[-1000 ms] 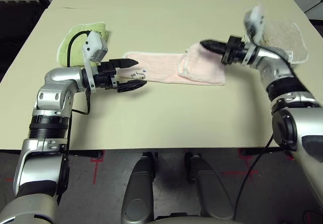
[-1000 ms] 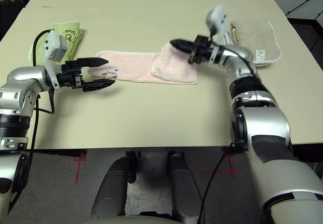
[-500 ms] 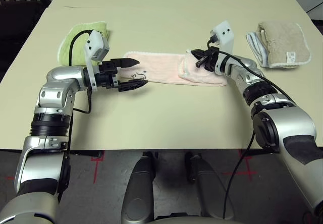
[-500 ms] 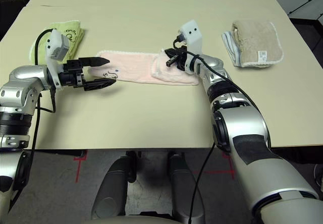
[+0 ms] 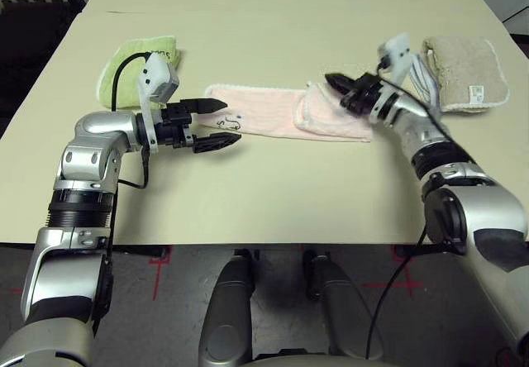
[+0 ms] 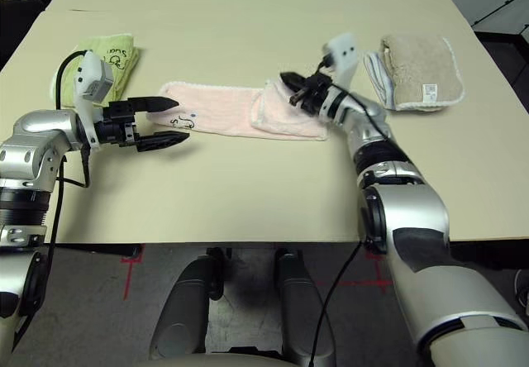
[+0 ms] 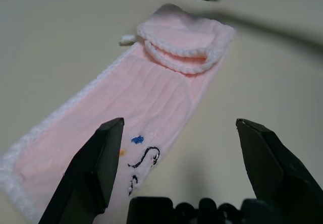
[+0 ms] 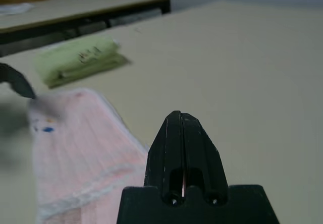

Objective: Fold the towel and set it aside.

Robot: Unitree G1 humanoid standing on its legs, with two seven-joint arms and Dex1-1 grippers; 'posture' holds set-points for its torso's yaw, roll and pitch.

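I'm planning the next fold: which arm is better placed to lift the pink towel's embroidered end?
Left, probably: its open fingers are at that end of the towel; the right's are shut.

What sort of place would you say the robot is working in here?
Probably a robotics lab or test area: a large bare-topped table with folded towels, red tape marks on the grey floor, and another table beyond.

Pale table (image 5: 248, 193); grey floor (image 5: 273, 301) (red tape marks (image 5: 157, 276) on it).
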